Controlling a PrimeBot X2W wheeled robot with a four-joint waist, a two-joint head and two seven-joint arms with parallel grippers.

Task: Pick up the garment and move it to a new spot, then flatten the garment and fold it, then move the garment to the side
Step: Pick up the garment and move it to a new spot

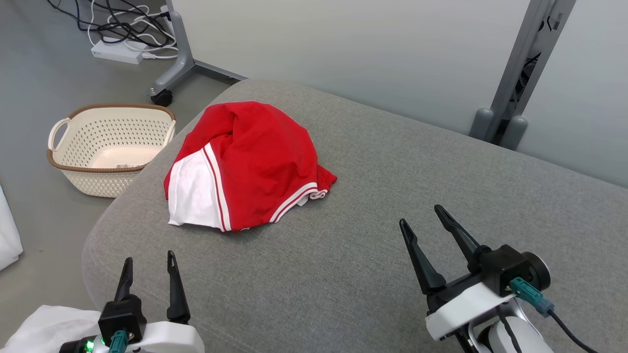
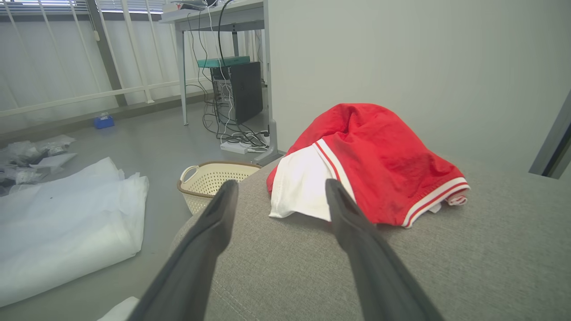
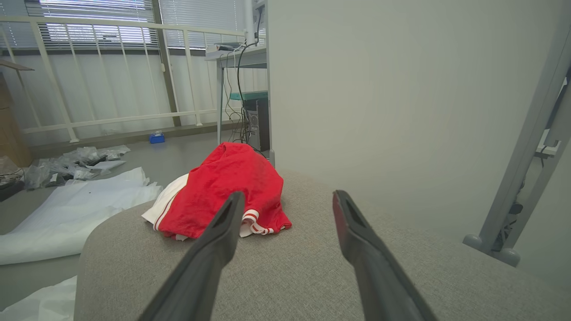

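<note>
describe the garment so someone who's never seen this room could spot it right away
A broad grey cushioned surface stands before a pale wall. Towards its left end, beside the cream perforated basket on the floor, lies a crumpled garment. It is bright red with a white side panel and white-striped hems, unlike the grey fabric and cream basket around it.

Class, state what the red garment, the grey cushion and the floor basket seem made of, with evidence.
Red garment: soft matte fabric, fibre unclear; it slumps in creases. Grey cushion: woven upholstery; flecked weave, stitched seam. Basket: probably moulded cream plastic; smooth walls, regular holes.
</note>
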